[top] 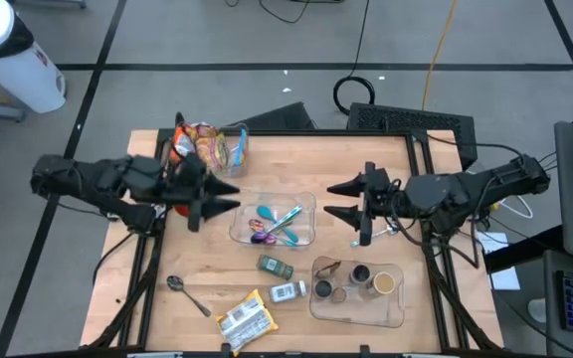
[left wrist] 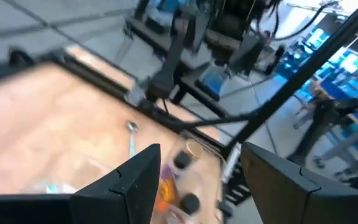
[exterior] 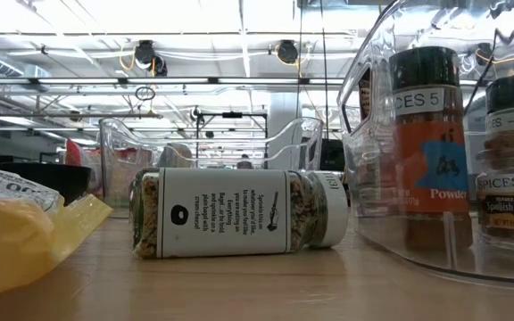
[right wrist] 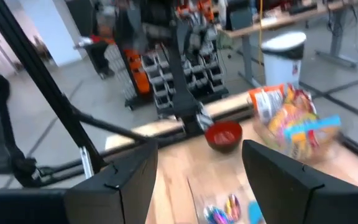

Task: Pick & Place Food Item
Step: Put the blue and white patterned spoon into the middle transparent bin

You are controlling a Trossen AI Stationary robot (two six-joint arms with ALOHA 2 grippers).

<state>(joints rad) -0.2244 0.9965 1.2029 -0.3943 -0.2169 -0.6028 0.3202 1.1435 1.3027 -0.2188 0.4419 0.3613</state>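
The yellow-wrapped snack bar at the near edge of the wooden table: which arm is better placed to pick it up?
Probably the left. The yellow-wrapped snack bar lies on the left arm's half of the table. The left gripper, fingers open, hovers nearer it than the right gripper, which has the clear plastic spice bin along its path.

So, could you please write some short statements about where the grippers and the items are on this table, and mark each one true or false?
1. Both grippers, the left gripper and the right gripper, are open and empty. True.
2. The metal spoon lies inside the middle clear tray. False: it lies on the bare wood table, near the front left.
3. The white-labelled spice jar lies on its side. True.
4. The snack packet is held by the left gripper. False: it lies on the table.
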